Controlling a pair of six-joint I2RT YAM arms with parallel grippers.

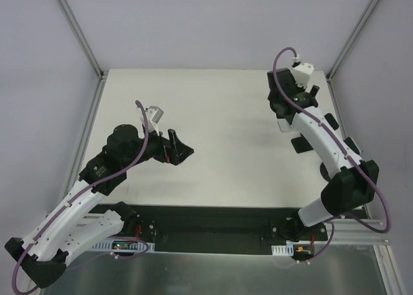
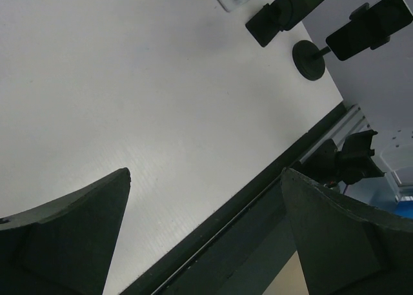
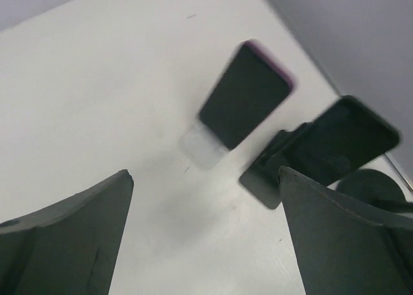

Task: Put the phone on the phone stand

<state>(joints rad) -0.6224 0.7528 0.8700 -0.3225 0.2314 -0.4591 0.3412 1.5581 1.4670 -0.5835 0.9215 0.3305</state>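
A black phone with a purple rim (image 3: pixel 245 95) leans tilted on a small translucent white stand (image 3: pixel 203 146). Right of it is the black phone stand (image 3: pixel 322 146), a tilted plate on a short foot; whether a phone lies on it I cannot tell. My right gripper (image 3: pixel 205 172) is open and empty, above the table behind and to the left of both in the top view (image 1: pixel 293 100). My left gripper (image 1: pixel 182 146) is open and empty at centre left, far from them. The left wrist view shows its jaws (image 2: pixel 205 172) wide apart over the table's near edge.
A round-based black holder (image 2: pixel 310 59) with a clamped dark phone (image 2: pixel 371 27) stands right of the black stand (image 2: pixel 271 20). In the top view these things cluster by the right edge (image 1: pixel 326 171). A black rail (image 1: pixel 213 221) runs along the table's front.
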